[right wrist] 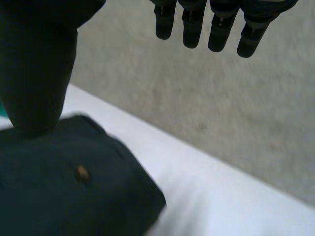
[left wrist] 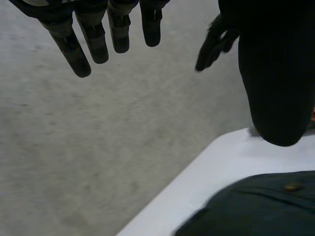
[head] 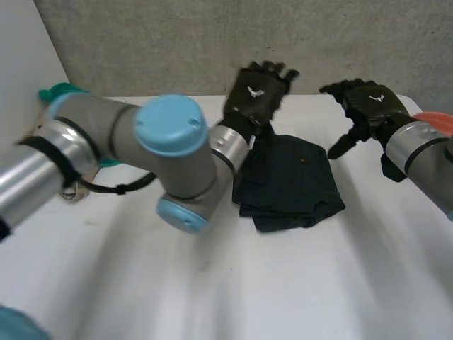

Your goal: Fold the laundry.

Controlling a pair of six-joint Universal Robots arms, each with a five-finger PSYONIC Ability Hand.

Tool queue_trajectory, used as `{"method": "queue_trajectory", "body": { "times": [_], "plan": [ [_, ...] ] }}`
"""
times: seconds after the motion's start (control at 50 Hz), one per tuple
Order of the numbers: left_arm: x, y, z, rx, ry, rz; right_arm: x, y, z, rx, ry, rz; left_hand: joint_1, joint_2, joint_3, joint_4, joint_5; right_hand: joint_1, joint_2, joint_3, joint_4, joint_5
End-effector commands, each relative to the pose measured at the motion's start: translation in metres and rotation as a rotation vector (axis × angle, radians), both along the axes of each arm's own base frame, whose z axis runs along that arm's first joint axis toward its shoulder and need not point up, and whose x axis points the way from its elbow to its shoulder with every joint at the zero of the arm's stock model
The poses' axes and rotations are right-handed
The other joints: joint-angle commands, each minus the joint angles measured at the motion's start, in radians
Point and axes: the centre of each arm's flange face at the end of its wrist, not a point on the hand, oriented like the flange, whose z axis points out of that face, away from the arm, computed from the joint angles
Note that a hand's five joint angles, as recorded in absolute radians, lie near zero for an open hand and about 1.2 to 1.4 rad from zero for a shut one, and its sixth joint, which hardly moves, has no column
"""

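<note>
A dark garment [head: 290, 180] lies folded in a compact bundle towards the far side of a white table [head: 318, 283], a small brown button [right wrist: 82, 173] showing on its top layer. The robot's left hand [head: 256, 95] hovers over the bundle's far left corner, near the table's far edge. Its fingers [left wrist: 96, 42] are straight and slightly spread, its thumb [left wrist: 275, 88] set well apart from them, and nothing is in its grasp. The right hand [head: 368, 106] hangs just beyond the bundle's far right corner, clear of the cloth. In the right wrist view its fingers [right wrist: 220, 32] are extended side by side, and it is likewise empty. A teal object [head: 60, 91] sits at the table's far left and something orange [head: 437, 120] lies behind the right arm's wrist, though too little of either is visible to say what they are.
</note>
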Motion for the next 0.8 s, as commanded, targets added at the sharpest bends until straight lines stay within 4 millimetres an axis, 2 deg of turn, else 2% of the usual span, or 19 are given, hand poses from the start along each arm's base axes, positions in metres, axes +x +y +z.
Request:
{"method": "queue_trajectory", "body": {
  "times": [0.02, 0.12, 0.32, 0.44, 0.52, 0.56, 0.62, 0.64, 0.7, 0.72, 0.78, 0.8],
  "plan": [
    [-0.021, -0.001, -0.045, 0.063, -0.057, -0.026, 0.001, -0.030, -0.035, 0.145, 0.079, -0.029, -0.014, -0.035, -0.036, -0.029, -0.049, -0.048, -0.033, -0.032, -0.034, -0.049],
    [-0.020, -0.006, -0.070, 0.130, -0.119, 0.015, 0.007, -0.037, -0.058, 0.234, 0.083, 0.029, 0.013, -0.007, -0.009, -0.002, -0.022, -0.048, -0.033, -0.032, -0.034, -0.049],
    [0.006, -0.009, -0.096, 0.278, -0.272, 0.122, 0.012, -0.041, -0.108, 0.396, 0.139, 0.062, 0.054, 0.034, 0.033, 0.039, 0.019, -0.048, -0.033, -0.032, -0.034, -0.049],
    [0.012, -0.001, -0.104, 0.342, -0.345, 0.116, 0.014, -0.040, -0.111, 0.365, 0.224, 0.085, 0.043, 0.022, 0.021, 0.027, 0.008, -0.048, -0.033, -0.032, -0.034, -0.049],
    [0.009, 0.004, -0.096, 0.333, -0.338, 0.106, 0.012, -0.041, -0.095, 0.307, 0.268, 0.065, 0.019, -0.001, -0.003, 0.004, -0.016, -0.048, -0.033, -0.032, -0.034, -0.049],
    [0.009, 0.005, -0.081, 0.316, -0.315, 0.103, 0.011, -0.038, -0.071, 0.244, 0.285, 0.054, 0.013, -0.007, -0.008, -0.002, -0.022, -0.048, -0.033, -0.032, -0.034, -0.049],
    [0.009, 0.006, -0.051, 0.278, -0.270, 0.095, 0.008, -0.032, -0.051, 0.189, 0.301, 0.049, 0.007, -0.013, -0.014, -0.008, -0.028, -0.048, -0.033, -0.032, -0.034, -0.049],
    [0.010, 0.008, -0.031, 0.255, -0.240, 0.082, 0.006, -0.028, -0.043, 0.163, 0.315, 0.041, -0.001, -0.022, -0.023, -0.017, -0.036, -0.048, -0.033, -0.032, -0.034, -0.049],
    [0.012, 0.013, -0.006, 0.238, -0.199, 0.056, 0.006, -0.019, -0.037, 0.118, 0.322, 0.032, -0.004, -0.025, -0.026, -0.020, -0.039, -0.048, -0.033, -0.032, -0.034, -0.049],
    [0.015, 0.018, 0.011, 0.233, -0.166, 0.033, 0.009, -0.011, -0.036, 0.086, 0.328, 0.026, -0.004, -0.025, -0.026, -0.020, -0.039, -0.048, -0.033, -0.032, -0.034, -0.049],
    [0.020, 0.025, 0.037, 0.239, -0.108, -0.010, 0.012, 0.009, -0.035, 0.036, 0.332, 0.012, -0.004, -0.025, -0.026, -0.020, -0.039, -0.048, -0.033, -0.032, -0.034, -0.049],
    [0.025, 0.032, 0.052, 0.248, -0.076, -0.048, 0.014, 0.023, -0.038, 0.006, 0.339, 0.012, -0.004, -0.025, -0.026, -0.020, -0.039, -0.048, -0.033, -0.032, -0.034, -0.049]
  ]
}}
